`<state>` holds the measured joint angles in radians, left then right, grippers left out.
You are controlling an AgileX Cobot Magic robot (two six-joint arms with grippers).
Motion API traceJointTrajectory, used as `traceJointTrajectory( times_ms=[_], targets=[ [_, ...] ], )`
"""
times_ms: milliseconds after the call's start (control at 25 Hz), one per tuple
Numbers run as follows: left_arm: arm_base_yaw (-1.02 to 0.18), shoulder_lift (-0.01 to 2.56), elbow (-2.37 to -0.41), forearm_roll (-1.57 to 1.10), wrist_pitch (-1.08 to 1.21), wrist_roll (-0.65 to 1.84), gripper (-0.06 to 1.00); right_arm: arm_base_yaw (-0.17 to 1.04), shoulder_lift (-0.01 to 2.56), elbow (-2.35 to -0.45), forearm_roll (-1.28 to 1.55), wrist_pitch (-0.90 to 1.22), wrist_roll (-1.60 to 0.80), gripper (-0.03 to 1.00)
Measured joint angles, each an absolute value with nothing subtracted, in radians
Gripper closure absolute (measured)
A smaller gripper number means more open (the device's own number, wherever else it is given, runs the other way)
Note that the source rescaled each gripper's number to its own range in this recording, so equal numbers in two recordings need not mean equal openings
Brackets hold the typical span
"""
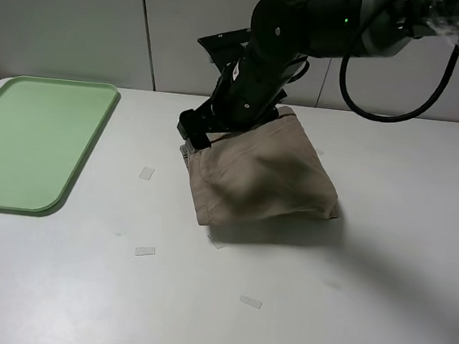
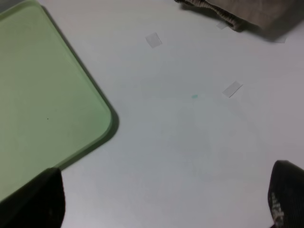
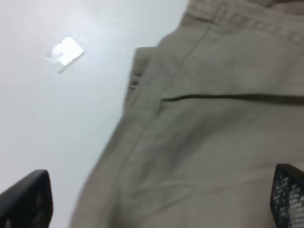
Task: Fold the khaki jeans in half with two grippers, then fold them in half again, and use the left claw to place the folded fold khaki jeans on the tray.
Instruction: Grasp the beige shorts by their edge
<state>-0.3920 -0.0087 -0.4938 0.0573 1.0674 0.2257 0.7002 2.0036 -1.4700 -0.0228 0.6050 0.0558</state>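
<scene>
As the right claw (image 3: 159, 199) hangs fully spread directly over the folded khaki jeans (image 1: 261, 179), gripping nothing, the left claw (image 2: 164, 202) hovers above the white table (image 2: 190, 142), equally wide and empty, the tray (image 2: 47, 95) just beside it, the jeans well ahead.

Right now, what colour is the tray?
Plain pale mint green; the tray shows best in the exterior high view.

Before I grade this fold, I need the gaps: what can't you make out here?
- Khaki shorts: back-left corner hidden by the right arm, exterior high view.
- Number of folds: right wrist view too blurred to count.
- Left gripper: outside the exterior view; left wrist view's edge cuts off its fingers.
- Tray: left side cut off, exterior view.
</scene>
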Motion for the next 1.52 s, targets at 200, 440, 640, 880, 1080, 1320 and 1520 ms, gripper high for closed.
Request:
traceJointTrajectory(
  times_ms=[200, 440, 640, 880, 1080, 1320, 1520],
  targets=[
    [-0.392, -0.009, -0.494, 0.057, 1.067, 0.226, 0.10, 0.618, 1.960, -1.470, -0.080, 0.604, 0.000, -0.03],
    [-0.392, -0.009, -0.494, 0.057, 1.067, 0.226, 0.10, 0.441, 1.913, -1.459, -0.093, 0.610, -0.041, -0.03],
    [-0.392, -0.009, -0.494, 0.057, 1.067, 0.226, 0.10, 0.294, 1.830, -1.392, -0.073, 0.604, -0.089, -0.03],
    [-0.392, -0.009, -0.494, 0.057, 1.067, 0.226, 0.10, 0.139, 1.648, -1.153, 0.056, 0.449, -0.218, -0.03],
    [-0.392, -0.009, -0.494, 0.057, 1.067, 0.226, 0.10, 0.019, 1.469, -0.928, 0.171, 0.299, -0.361, -0.03],
    [-0.392, -0.009, -0.494, 0.057, 1.067, 0.226, 0.10, -0.094, 1.230, -0.729, 0.187, 0.243, -0.372, -0.03],
    [-0.392, -0.009, -0.494, 0.058, 1.070, 0.226, 0.10, -0.125, 0.990, -0.680, 0.145, 0.251, -0.286, -0.03]
  ],
)
